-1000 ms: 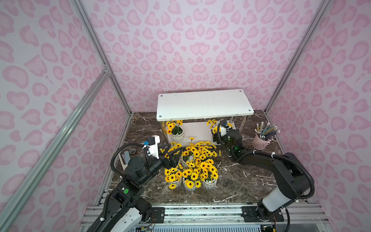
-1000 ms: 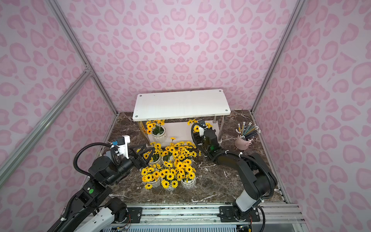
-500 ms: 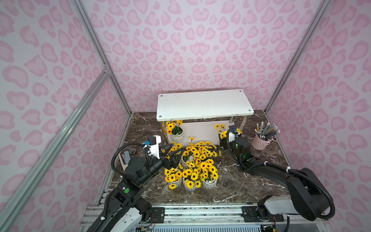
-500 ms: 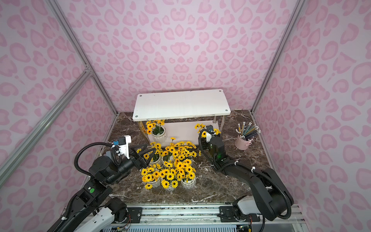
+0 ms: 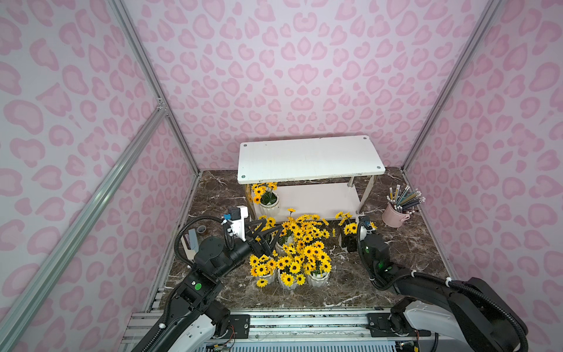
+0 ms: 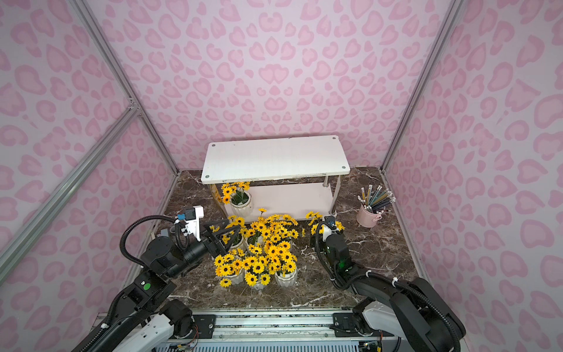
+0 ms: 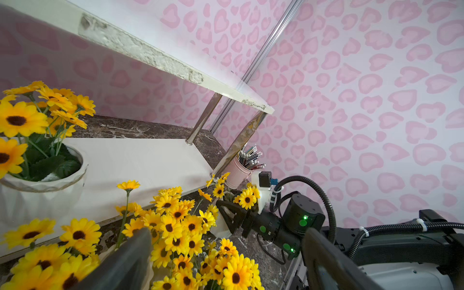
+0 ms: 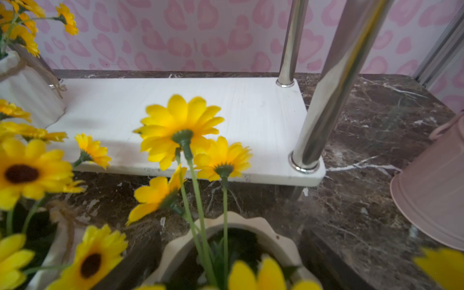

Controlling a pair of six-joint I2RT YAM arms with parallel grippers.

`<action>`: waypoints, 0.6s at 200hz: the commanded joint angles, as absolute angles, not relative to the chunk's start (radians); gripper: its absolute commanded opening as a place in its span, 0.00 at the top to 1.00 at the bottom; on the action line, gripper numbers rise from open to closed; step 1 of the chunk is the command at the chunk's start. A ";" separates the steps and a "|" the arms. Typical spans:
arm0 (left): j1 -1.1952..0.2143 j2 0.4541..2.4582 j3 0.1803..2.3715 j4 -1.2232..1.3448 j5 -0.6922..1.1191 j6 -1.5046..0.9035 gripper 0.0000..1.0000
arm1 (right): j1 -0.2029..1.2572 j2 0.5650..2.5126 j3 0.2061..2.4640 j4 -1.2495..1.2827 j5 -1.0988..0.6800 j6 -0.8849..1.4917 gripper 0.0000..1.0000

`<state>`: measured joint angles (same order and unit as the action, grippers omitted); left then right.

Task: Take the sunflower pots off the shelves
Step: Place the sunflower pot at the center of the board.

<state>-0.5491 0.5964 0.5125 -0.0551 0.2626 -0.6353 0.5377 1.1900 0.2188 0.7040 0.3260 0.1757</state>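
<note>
The white two-tier shelves (image 5: pixel 307 158) stand at the back. One sunflower pot (image 5: pixel 268 203) sits at the left end of the lower shelf (image 8: pixel 226 105). Several sunflower pots (image 5: pixel 292 256) cluster on the marble floor in front. My right gripper (image 5: pixel 350 240) is shut on another sunflower pot (image 8: pixel 253 224), just right of the cluster and low by the floor; whether it touches the floor does not show. My left gripper (image 5: pixel 268 234) hangs open over the cluster's left side, with only blooms between its fingers (image 7: pixel 130 261). The top shelf is bare.
A pink bucket of pencils (image 5: pixel 396 215) stands on the floor right of the shelves, close to the right gripper. The chrome front-right leg (image 8: pixel 334 82) rises just behind the held pot. Small grey items (image 5: pixel 192 240) lie by the left wall. Pink walls close in three sides.
My right arm has drawn back from the right end of the lower shelf, carrying the pot forward and down to the floor beside the cluster. The left arm has stayed still.
</note>
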 commanded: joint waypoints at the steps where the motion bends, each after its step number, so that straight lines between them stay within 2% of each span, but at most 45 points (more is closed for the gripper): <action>1: -0.551 0.598 0.503 0.013 0.272 -0.648 0.03 | 0.564 1.227 0.213 0.898 0.395 0.215 1.00; 79: -0.554 0.531 0.491 0.000 0.250 -0.632 0.03 | 0.640 1.484 0.198 1.231 0.467 0.133 1.00; 120: -0.554 0.525 0.496 -0.010 0.246 -0.617 0.03 | 0.656 1.564 0.227 1.243 0.449 0.134 1.00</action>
